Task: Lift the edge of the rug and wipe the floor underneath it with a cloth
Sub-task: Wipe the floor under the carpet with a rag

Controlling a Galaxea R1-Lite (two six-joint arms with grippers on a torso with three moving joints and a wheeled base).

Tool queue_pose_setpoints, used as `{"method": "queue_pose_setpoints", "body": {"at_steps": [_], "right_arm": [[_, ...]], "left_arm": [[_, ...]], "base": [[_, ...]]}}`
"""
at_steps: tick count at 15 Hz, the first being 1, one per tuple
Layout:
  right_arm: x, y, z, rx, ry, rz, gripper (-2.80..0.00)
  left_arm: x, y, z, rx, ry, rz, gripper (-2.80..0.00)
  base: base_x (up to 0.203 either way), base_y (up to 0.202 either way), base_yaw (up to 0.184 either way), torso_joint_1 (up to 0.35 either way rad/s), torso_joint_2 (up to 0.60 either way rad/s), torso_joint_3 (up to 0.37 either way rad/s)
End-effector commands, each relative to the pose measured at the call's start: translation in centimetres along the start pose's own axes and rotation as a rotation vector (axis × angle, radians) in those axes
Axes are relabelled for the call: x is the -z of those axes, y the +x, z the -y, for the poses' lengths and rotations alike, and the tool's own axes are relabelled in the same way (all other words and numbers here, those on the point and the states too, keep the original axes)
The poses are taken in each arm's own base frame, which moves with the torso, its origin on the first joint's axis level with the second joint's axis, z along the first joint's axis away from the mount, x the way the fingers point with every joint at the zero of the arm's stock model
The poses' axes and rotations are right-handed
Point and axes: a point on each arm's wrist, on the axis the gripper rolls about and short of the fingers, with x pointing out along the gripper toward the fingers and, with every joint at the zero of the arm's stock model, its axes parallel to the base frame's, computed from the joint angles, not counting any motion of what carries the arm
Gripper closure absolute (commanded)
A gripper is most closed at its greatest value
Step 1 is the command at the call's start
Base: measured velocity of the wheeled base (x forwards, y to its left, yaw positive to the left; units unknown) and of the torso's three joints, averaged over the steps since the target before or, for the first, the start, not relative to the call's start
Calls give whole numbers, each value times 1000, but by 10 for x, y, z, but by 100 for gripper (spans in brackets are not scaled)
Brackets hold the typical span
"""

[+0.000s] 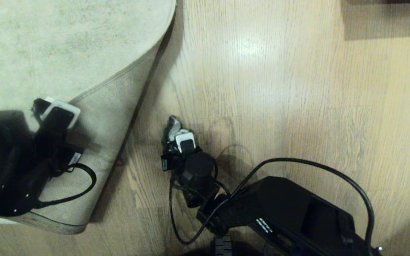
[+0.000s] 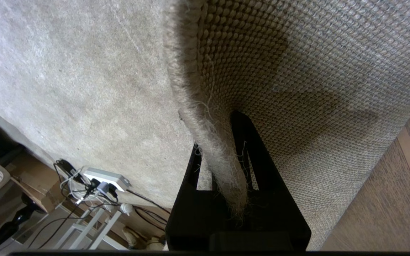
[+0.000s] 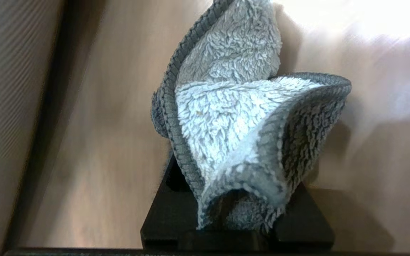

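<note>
The rug edge (image 2: 212, 156) is pinched between the jaws of the left gripper (image 2: 226, 142), which are pressed together on its frayed border. The corner is folded back over the rug's pile, so that the woven backing (image 1: 101, 142) is turned upward. The cloth (image 3: 240, 128) is clamped in the jaws of the right gripper (image 1: 172, 132), bunched and standing out from them. It is held over the bared floor (image 1: 262, 89), just beside the fold.

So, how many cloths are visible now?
1. The cloth is held in the right end effector, over the floor beside the folded-back rug edge. Others may be hidden.
</note>
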Motion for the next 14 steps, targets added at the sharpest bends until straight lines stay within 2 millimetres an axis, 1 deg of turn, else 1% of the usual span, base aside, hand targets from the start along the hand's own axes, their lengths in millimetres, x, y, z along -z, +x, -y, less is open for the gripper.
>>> {"method": "queue_pose_setpoints", "body": {"at_steps": [1,5,7,8,10,12,14], "right_arm": [[-42,9,10,29,27,72,0],[-103,11,16,40,49,125,0],[-126,8,17,37,51,130,0],[-131,3,17,31,45,115,0],[-129,-12,15,14,24,62,0],[-121,-37,10,-21,-9,-21,0],[-106,-65,1,-68,-41,-103,0]], "left_arm": [[-1,0,0,-5,1,3,0],[0,0,0,-4,-6,2,0],[-1,0,0,-4,-11,3,0],[-1,0,0,-5,-12,3,0],[-1,-1,-1,-5,-13,4,0],[-1,0,-1,-6,-14,5,0],[-2,0,-1,-6,-15,6,0]], "base": [[0,0,0,0,0,0],[0,0,0,0,0,0],[0,0,0,0,0,0],[0,0,0,0,0,0],[0,0,0,0,0,0],[0,0,0,0,0,0],[0,0,0,0,0,0]]}}
